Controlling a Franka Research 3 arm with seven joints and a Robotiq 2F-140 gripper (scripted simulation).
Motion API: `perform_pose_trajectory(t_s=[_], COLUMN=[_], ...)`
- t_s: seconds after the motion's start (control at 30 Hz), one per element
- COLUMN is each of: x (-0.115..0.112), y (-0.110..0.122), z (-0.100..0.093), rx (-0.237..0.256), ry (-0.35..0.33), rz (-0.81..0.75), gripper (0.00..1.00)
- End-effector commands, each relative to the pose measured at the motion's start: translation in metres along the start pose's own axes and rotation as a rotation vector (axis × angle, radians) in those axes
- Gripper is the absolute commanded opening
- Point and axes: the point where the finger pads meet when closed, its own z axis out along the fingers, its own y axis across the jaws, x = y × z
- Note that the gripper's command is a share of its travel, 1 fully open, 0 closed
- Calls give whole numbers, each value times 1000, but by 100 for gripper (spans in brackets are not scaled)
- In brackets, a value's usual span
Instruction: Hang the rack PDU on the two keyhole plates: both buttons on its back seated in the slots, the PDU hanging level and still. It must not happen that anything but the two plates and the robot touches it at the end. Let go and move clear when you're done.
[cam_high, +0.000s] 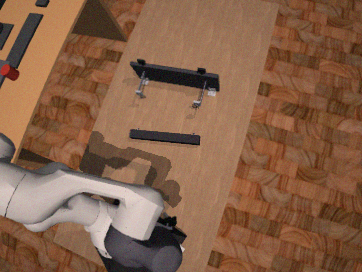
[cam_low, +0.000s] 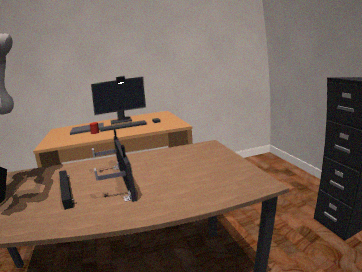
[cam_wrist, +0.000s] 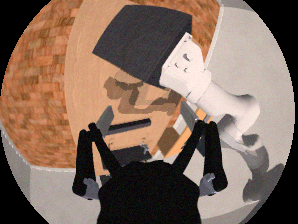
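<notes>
Only wrist cam shows gripper (cam_wrist: 148, 185) wide open, empty, PDU (cam_high: 164, 136) flat on table (cam_high: 235, 60), top view.

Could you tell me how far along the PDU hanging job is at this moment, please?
Nothing looks done yet. The rack PDU lies flat on the table, apart from the upright mounting bar that carries the keyhole plates. Nothing is in hand: the pincer is open and empty, near the table's end, away from the PDU. Left: reach the PDU, grasp it, lift it, seat both buttons in the slots and let it hang level.
</notes>
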Motion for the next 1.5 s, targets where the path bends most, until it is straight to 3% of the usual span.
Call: perform_pose_trajectory(t_s=[0.0,0.57,0.63,0.7,0.83,0.93,0.97,1.13,1.17,1.33,1.37,1.47], x=[0,-1,-25,-76,-140,-140,-191,-191,-241,-241,-284,-284], y=[0,-1,-13,-33,-51,-51,-58,-58,-60,-60,-56,-56], z=[0,0,-3,-3,1,1,11,11,26,26,45,45], rx=[0,2,32,89,131,140,161,173,190,197,210,214], ry=[0,1,28,88,149,156,207,215,268,274,326,330], rz=[0,-4,-95,-293,-474,-506,-641,-687,-830,-867,-1010,-1030], gripper=[100,100,100,100,100,100,100,100,100,100,100,100])
